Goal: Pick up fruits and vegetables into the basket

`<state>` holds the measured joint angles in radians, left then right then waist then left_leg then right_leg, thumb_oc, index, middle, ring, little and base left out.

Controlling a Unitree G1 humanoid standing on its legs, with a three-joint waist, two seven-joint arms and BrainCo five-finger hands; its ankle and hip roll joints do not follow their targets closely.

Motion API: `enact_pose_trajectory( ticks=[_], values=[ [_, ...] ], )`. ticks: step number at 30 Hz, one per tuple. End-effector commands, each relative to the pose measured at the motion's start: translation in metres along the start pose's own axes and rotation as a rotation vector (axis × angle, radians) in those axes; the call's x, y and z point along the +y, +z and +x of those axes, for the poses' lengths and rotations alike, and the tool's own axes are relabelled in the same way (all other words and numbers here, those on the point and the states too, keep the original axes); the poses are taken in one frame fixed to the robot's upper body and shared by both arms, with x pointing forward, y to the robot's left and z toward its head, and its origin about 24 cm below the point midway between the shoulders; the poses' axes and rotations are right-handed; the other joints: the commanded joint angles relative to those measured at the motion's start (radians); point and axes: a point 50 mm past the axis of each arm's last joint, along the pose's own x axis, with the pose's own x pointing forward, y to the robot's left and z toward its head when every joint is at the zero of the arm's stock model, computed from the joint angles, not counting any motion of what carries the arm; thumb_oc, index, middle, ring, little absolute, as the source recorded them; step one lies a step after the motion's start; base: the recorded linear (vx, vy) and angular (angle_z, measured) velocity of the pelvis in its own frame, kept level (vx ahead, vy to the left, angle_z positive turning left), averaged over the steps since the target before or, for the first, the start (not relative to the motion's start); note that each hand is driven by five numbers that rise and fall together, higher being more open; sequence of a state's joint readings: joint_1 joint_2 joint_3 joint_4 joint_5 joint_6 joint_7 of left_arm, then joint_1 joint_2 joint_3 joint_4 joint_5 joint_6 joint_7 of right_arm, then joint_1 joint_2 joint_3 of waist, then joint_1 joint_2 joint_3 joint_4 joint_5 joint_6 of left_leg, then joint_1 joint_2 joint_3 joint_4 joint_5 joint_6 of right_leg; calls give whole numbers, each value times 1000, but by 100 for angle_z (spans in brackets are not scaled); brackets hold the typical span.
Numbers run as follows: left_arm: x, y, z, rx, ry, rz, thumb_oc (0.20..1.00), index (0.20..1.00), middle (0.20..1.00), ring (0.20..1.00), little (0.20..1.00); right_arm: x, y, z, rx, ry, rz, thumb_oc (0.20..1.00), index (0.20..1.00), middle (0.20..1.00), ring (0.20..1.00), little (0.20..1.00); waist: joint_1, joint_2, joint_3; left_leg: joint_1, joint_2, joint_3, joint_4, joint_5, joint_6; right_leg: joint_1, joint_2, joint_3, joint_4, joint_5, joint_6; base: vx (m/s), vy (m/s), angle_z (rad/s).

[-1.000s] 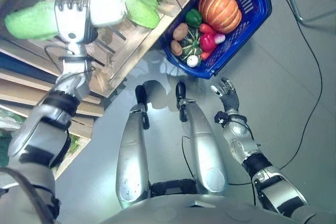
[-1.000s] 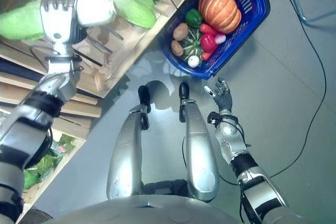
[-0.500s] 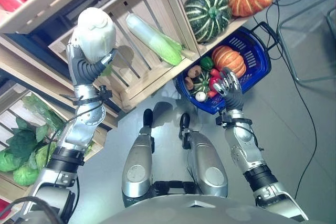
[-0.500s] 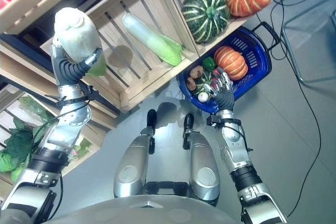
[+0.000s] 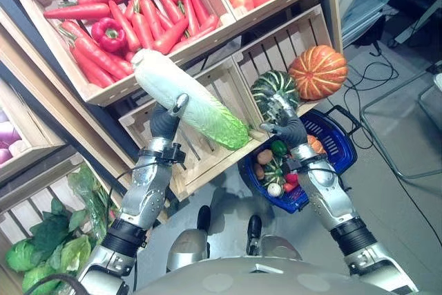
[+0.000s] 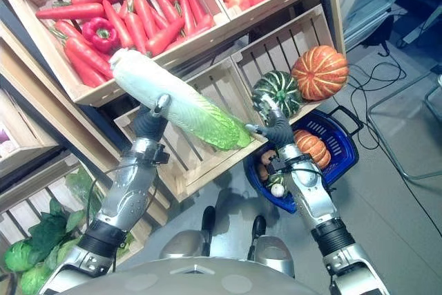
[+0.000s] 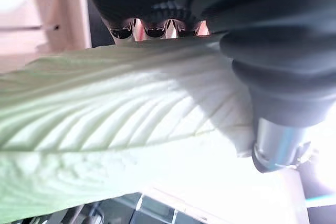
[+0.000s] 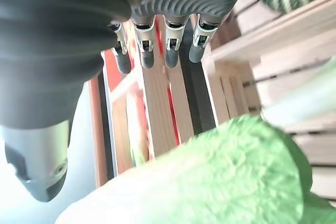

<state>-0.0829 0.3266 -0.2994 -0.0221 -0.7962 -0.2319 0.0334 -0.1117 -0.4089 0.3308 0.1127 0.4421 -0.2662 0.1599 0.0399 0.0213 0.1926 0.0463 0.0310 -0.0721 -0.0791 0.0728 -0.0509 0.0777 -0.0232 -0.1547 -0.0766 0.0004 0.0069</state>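
Gripping a napa cabbage (image 5: pixel 186 98), left robot hand (image 5: pixel 166 121) curled round it, right robot hand (image 5: pixel 284 124) open beside its leafy tip.

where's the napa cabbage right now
The napa cabbage is held up in the left hand, in front of the wooden crates, its leafy green end pointing toward the right hand, above the blue basket.

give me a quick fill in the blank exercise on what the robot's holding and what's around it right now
1. The left hand is curled round a long napa ____.
2. The right hand is raised near the leafy green tip, its fingers ____ and holding nothing.
3. The basket on the floor is ____ in colour.
4. On the shelf beside the green striped squash sits an orange ____.

Missing words: cabbage; open; blue; pumpkin
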Motion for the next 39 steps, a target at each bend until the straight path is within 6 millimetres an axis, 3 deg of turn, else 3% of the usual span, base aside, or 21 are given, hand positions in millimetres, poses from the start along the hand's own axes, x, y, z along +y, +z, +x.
enact_pose_trajectory(
  ticks=[1,12,32,39],
  values=[
    [-7,6,7,-6,-84,-20,200,200,200,200,200,13,12,4,-43,123,-9,1000,1000,1000,1000,1000,-9,-53,-52,-29,-60,2,-8,-16,52,-23,-34,12,-11,58,39,74,14,-17],
    [-16,8,3,17,-209,128,200,200,200,200,200,25,-1,0,103,285,19,1000,1000,1000,1000,1000,-11,-57,-88,-6,-57,29,-8,-40,64,-11,-41,23,-11,53,53,28,9,-3],
    [-57,-5,-8,126,-519,-31,200,200,200,200,200,46,-31,-10,300,325,52,1000,1000,1000,1000,1000,-20,-55,-121,0,-52,47,-8,-49,77,-18,-47,45,-11,61,69,13,6,-2],
    [-66,-5,-11,125,-595,-10,200,200,200,200,200,53,-37,-13,356,382,74,1000,1000,1000,1000,1000,-23,-55,-130,-3,-52,46,-8,-49,78,-22,-45,52,-11,62,70,2,0,0]
  ],
)
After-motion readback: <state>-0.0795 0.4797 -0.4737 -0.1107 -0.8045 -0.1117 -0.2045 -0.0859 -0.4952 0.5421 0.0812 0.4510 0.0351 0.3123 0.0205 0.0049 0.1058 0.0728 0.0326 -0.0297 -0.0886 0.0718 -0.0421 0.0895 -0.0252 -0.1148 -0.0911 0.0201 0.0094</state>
